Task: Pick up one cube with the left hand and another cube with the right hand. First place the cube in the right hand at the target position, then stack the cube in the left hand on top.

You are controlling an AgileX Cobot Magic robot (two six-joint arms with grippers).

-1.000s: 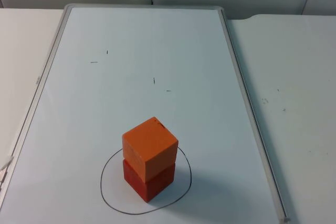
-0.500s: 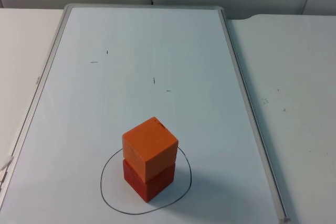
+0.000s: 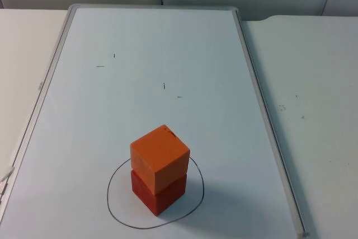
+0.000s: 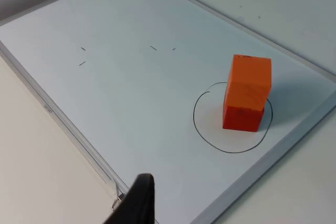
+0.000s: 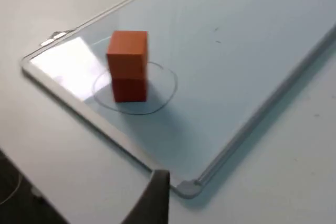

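Top view shows the orange cube (image 3: 160, 157) stacked on the red cube (image 3: 158, 194) inside the drawn circle (image 3: 112, 201) at 6 o'clock on the whiteboard (image 3: 151, 71), so stacking appears complete; both grippers' finger states cannot be told, and no further move seems required beyond holding clear.

Overhead and wrist views sharing whiteboard (image 3: 168, 54)

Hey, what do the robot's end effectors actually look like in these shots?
Little shows: one fingertip of the left end effector, black, matte, narrow and tapering to a rounded end, and one of the right end effector, the same dark tapered shape. No markings are visible on either.
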